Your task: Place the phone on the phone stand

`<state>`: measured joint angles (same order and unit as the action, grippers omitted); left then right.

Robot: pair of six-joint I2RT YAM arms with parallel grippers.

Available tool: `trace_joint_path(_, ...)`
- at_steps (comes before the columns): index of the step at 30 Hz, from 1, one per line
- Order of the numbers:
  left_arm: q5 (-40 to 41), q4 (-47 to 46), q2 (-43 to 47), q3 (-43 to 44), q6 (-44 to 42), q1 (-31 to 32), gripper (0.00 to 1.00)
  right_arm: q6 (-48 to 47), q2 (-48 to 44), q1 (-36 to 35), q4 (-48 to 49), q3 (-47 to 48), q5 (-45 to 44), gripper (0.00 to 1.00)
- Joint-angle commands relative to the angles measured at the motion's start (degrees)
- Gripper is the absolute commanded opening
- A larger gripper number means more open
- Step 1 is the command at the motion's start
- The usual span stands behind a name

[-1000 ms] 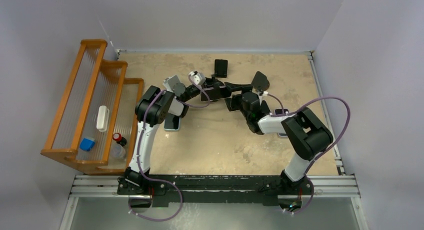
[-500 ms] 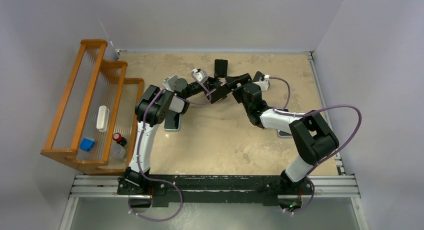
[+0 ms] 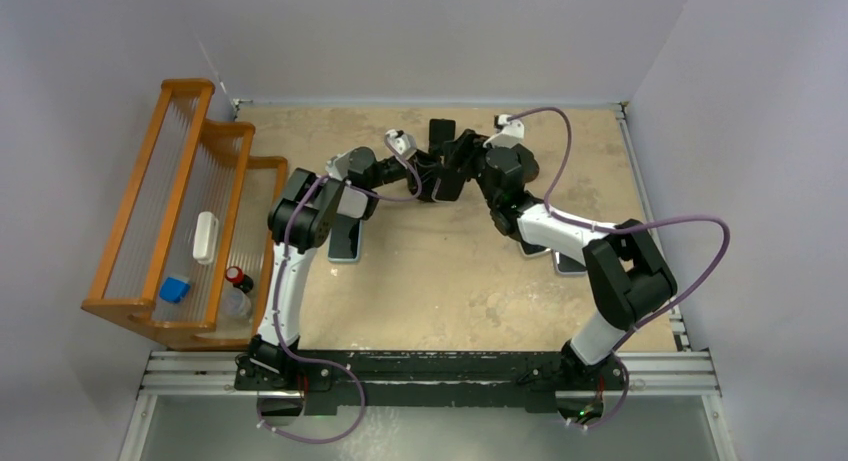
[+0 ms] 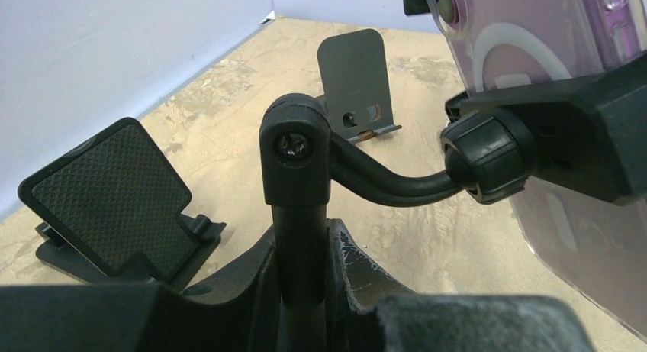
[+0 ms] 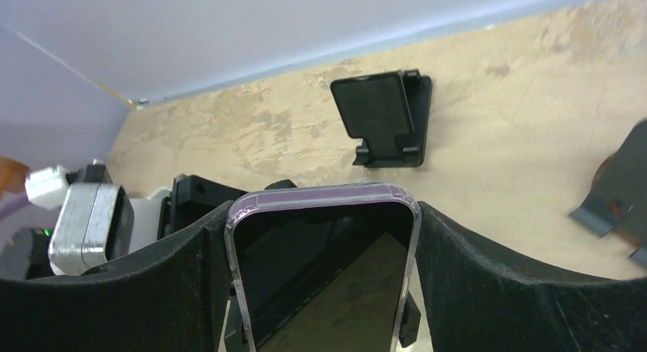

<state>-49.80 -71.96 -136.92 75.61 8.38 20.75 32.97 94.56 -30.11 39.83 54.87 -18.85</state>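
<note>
My left gripper (image 4: pixel 302 287) is clamped on the phone stand (image 4: pixel 296 150) by its post, to steady it. My right gripper (image 5: pixel 323 230) pinches the phone (image 5: pixel 320 279) by its edges, leaving its clear-cased back free against the stand's cradle (image 4: pixel 587 130).

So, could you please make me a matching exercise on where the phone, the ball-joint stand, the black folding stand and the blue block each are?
Things:
1. phone
2. ball-joint phone stand
3. black folding stand
4. blue block

Places:
A. on the wooden rack
B. in the left gripper
C. standing free on the table
D. in the right gripper

Pairs: 1-D, 2-B, 3-C, 4-A
</note>
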Motion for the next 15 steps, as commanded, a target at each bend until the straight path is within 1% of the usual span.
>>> trace_joint_path(1, -7.18, 4.05, 0.86, 1.15, -0.61, -1.14, 0.0, -18.04, -1.81, 1.28, 16.6, 5.51, -1.66, 0.47)
trace_joint_path(7, -7.19, 5.42, 0.8, 1.8, -0.21, -1.37, 0.0, -24.97, -2.71, 1.15, 19.73, 6.0, 4.94, 0.45)
trace_joint_path(15, -6.89, 7.85, 0.85, 2.78, 0.04, -1.59, 0.0, -31.88, -4.01, -0.85, 25.99, 3.09, 7.35, 0.44)
